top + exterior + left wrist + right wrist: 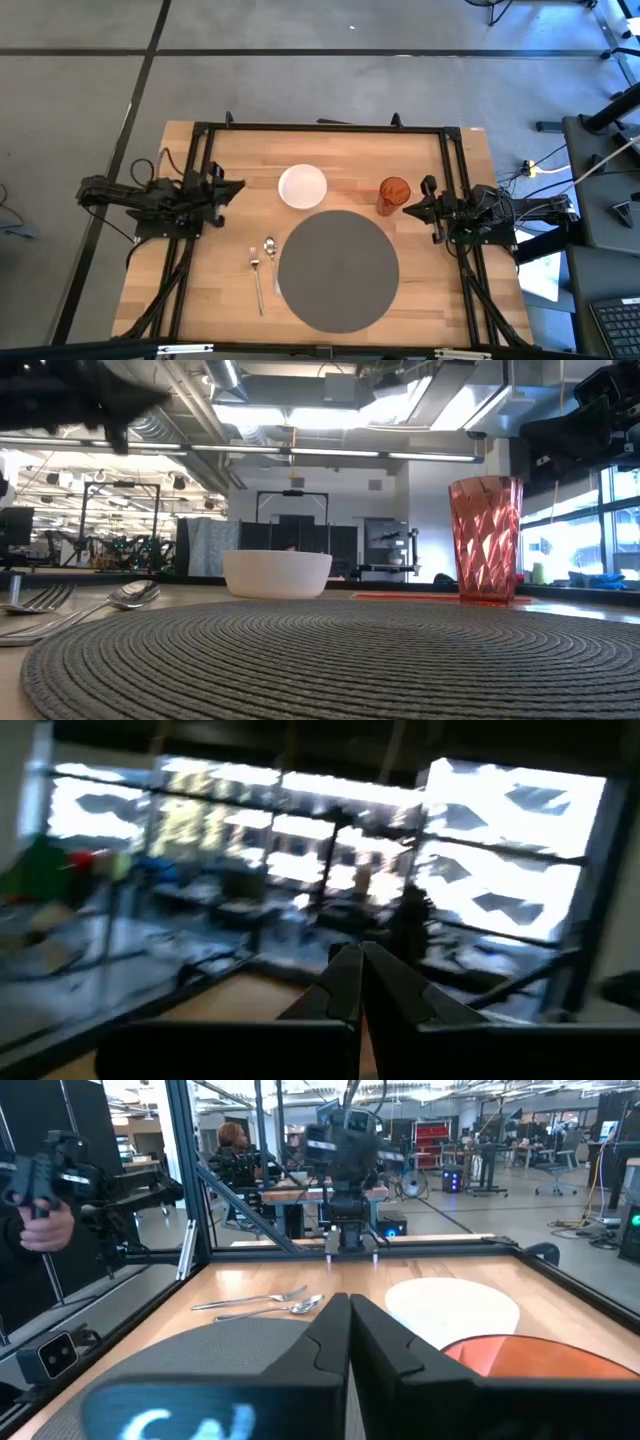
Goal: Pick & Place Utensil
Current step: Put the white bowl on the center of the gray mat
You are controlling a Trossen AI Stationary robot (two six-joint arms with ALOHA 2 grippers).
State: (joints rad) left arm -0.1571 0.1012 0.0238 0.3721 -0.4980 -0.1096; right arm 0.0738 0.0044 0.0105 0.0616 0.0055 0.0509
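Steel spoon (271, 258) and fork (256, 277) lie side by side, nearly touching, just left of the grey placemat (338, 268). Risk: I grab both, or nudge one onto the mat. White bowl (302, 186) sits beyond, red cup (393, 194) farther right. Left gripper (232, 187) and right gripper (410, 209) both pinched closed, empty, hovering at the table sides.

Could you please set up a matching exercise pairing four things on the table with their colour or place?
Things:
1. bowl
2. cup
3. placemat
4. fork

Descriptions:
A. grey and round
B. white
C. beside the spoon, left of the placemat in the high view
D. red and see-through

Pairs: 1-B, 2-D, 3-A, 4-C
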